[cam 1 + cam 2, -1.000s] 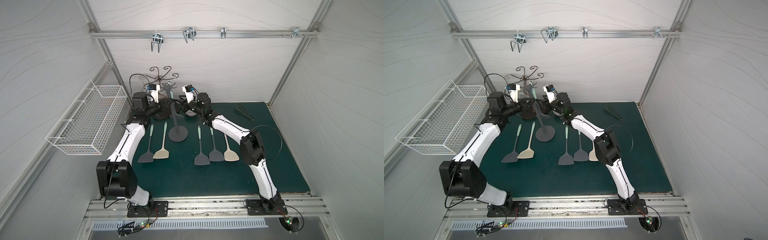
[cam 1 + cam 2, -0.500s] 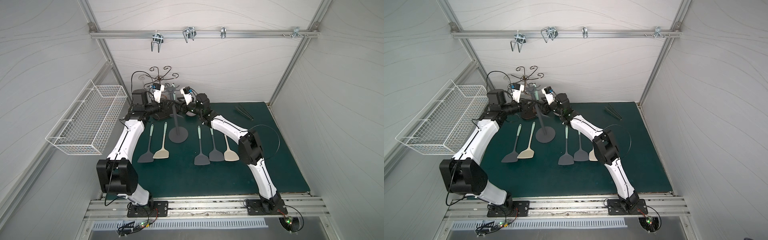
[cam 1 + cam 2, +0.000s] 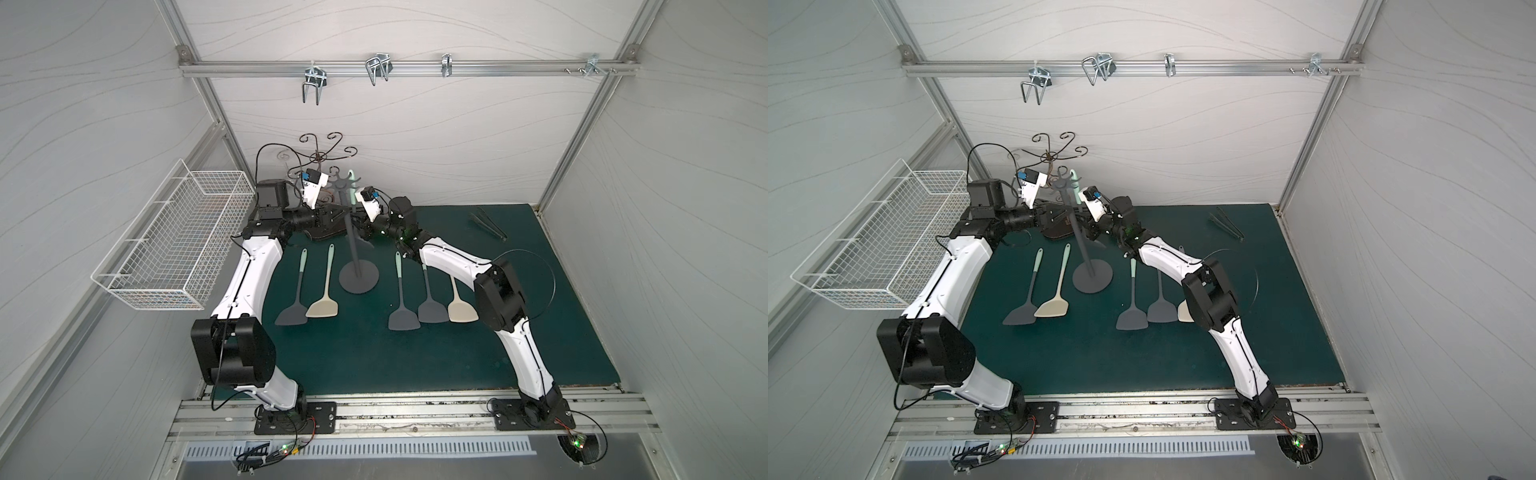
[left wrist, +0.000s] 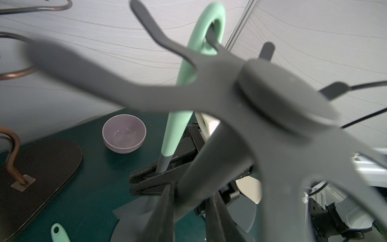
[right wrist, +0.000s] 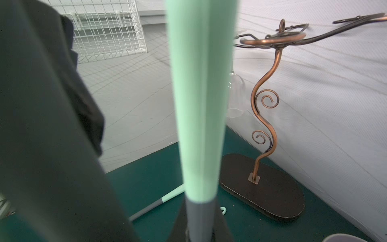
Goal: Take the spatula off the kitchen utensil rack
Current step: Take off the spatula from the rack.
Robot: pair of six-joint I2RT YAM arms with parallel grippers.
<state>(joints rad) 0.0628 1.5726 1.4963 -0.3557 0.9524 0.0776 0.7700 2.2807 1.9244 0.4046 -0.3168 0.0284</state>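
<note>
The spatula (image 4: 177, 130) still hangs from the rack (image 3: 358, 279). In the left wrist view, the loop at the end of its mint handle is threaded over one prong of the star-shaped top. From there the handle drops down beside the pole. The rack stands upright on the green worktop (image 3: 415, 365), left of middle and nearer the far edge than the near one.

The right gripper (image 5: 200, 228) is pressed together on the spatula's grey neck, just below the mint handle. The left wrist view shows that neck pinched between its two black fingers. The left gripper (image 4: 191, 194) has a finger on each side of the rack's pole and looks clamped on it. That would steady the stand, though the contact itself is blurred.

So the reach and the grasp look done, while the removal itself is not. As I judge it, the loop has yet to be raised over the prong's upturned tip and drawn clear of the top. Five other spatulas (image 3: 401, 293) lie flat on the worktop, two to the left of the rack's base and three to its right.
</note>
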